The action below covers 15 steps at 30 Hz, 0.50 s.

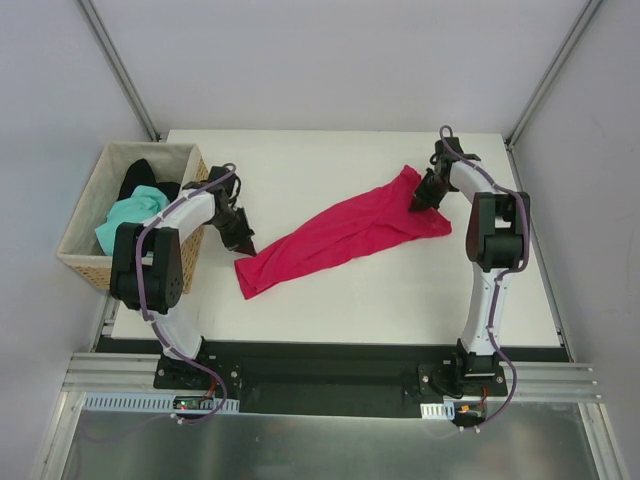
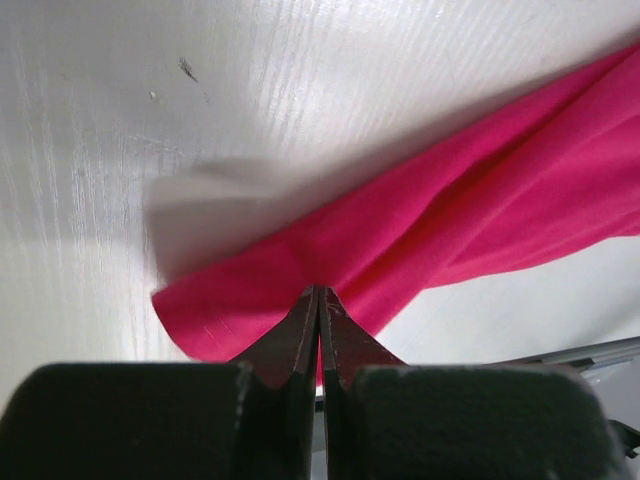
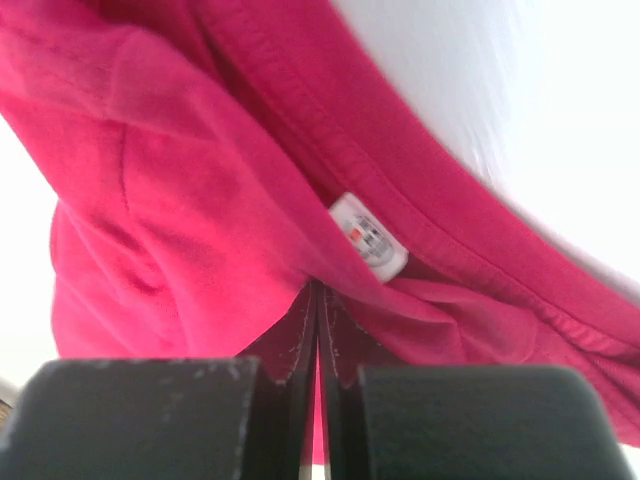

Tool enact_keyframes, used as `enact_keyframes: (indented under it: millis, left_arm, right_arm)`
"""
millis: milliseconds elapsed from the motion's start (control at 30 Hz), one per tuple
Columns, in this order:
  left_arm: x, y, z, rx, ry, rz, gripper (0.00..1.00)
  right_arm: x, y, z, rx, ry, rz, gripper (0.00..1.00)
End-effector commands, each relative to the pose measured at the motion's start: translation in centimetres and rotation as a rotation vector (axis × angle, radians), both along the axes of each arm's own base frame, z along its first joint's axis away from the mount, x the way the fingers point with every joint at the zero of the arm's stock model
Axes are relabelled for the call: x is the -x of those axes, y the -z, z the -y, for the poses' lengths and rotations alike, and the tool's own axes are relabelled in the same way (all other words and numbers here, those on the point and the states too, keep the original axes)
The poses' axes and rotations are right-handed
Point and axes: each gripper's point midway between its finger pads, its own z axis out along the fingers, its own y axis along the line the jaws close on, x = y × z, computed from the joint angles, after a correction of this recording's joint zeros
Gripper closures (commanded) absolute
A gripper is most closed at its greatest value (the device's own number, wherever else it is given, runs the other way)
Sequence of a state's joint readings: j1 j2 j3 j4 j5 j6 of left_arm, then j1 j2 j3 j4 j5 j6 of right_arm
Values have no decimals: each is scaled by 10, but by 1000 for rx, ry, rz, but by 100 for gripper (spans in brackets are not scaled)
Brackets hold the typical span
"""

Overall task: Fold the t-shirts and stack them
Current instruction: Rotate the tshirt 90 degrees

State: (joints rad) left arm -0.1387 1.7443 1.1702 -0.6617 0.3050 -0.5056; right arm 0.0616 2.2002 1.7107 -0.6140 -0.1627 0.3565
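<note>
Stretched slantwise across the white worktop point(image 1: 400, 300): the crimson t-shirt point(image 1: 345, 232), bunched into a long, narrow band. One end toward the left edge, about midway between the far and near edges; the other end toward the far-right corner.

Just above the left-edge end: the left tool point(image 1: 243, 243), closed tight but not holding the red cloth. From the left wrist camera: dark fingertips point(image 2: 305, 320) pressed together, the crimson cloth lying beneath them, a soft grey shadow on the worktop beside the cloth's end.

Pinched at the far-right end by the right tool point(image 1: 418, 203), clamped on the fabric. From the right wrist camera: fingertips point(image 3: 300, 330) meeting on the cloth just below the stitched collar seam.

Sewn inside that collar: a small white label point(image 3: 368, 235) with a red mark and a few faint grey lines. Print too small and blurred to read.

At the left edge, toward the far-left corner: a tan wicker basket point(image 1: 80, 255). Inside it, a mint-green t-shirt point(image 1: 130, 218) crumpled toward the near wall. Behind that, a black t-shirt point(image 1: 140, 172) heaped toward the far wall. Both loose and unfolded, touching each other, well apart from the crimson one.
</note>
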Motion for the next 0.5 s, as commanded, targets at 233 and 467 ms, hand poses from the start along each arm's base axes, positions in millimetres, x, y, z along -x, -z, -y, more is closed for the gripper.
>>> enact_keyframes:
  millis: [233, 467]
  left_arm:
    - [-15, -62, -2, -27, 7, 103, 100]
    - [-24, -89, -4, -45, 13, 135, 100]
  right_arm:
    - [-49, -2, -3, -58, 54, 55, 99]
    - [-88, -10, -12, -138, 32, 123, 99]
